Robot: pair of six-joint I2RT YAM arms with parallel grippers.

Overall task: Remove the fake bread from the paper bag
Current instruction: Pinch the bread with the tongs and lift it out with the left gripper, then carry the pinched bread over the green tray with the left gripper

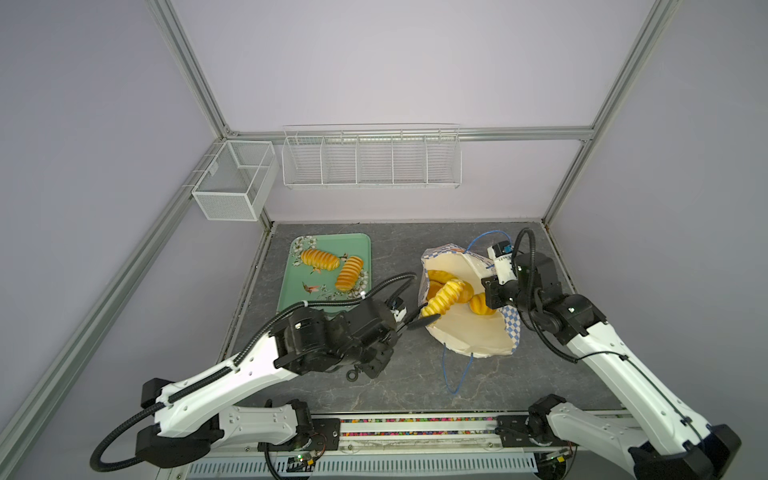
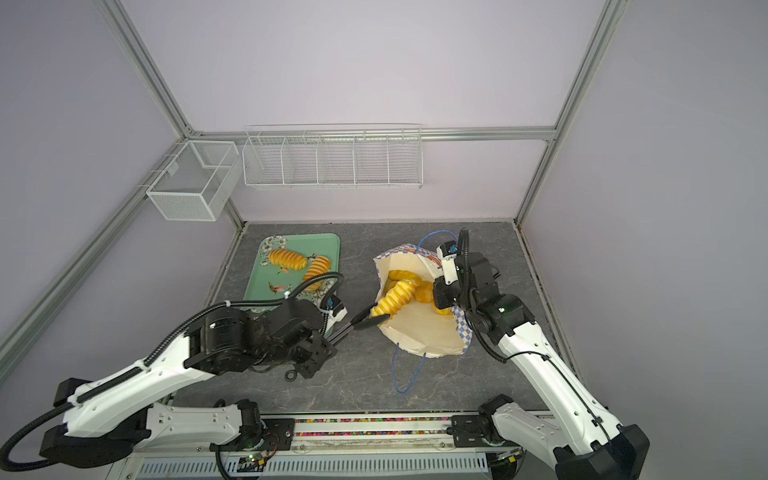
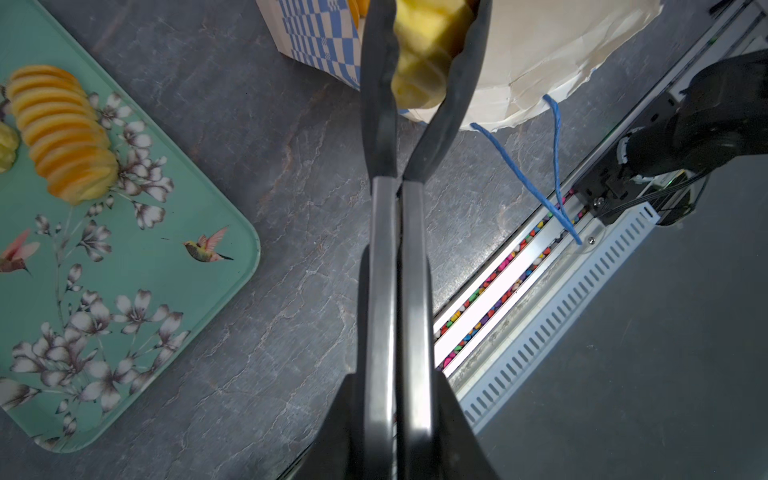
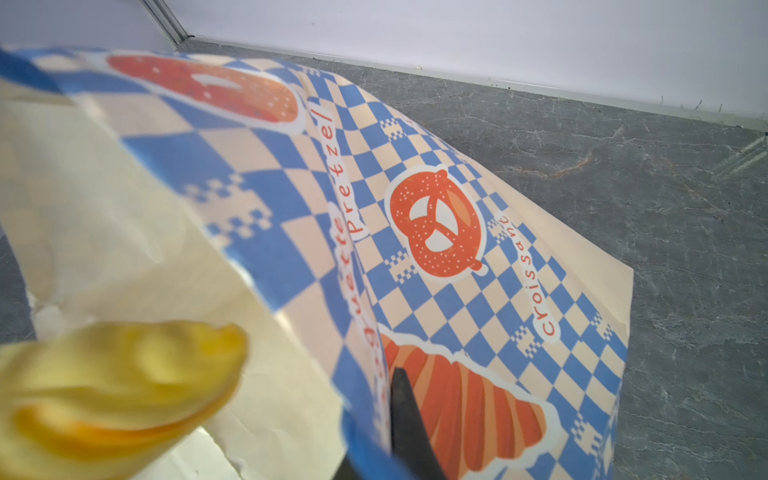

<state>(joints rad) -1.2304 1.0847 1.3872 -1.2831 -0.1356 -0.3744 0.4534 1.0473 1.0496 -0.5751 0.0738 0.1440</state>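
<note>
The paper bag [image 1: 469,336] [image 2: 424,332] lies on its side with its cream inside showing. My right gripper [image 1: 492,291] [image 2: 442,293] is shut on its upper rim; in the right wrist view one black finger [image 4: 409,424] presses the checked wall [image 4: 415,187]. My left gripper [image 1: 395,328] [image 3: 397,415] is shut on metal tongs [image 3: 397,249]. Their black tips clamp a ribbed loaf of fake bread [image 1: 446,301] [image 2: 395,301] [image 3: 428,50] at the bag's mouth. More fake bread [image 1: 482,305] lies inside the bag. Two loaves [image 1: 320,258] [image 1: 349,273] lie on the green tray [image 1: 299,299].
The flowered tray [image 3: 145,257] sits left of the bag, with grey stone tabletop between them. A blue cord handle [image 1: 457,374] trails toward the front rail [image 1: 415,428]. A wire rack [image 1: 372,160] hangs on the back wall and a mesh basket [image 1: 235,180] on the left wall.
</note>
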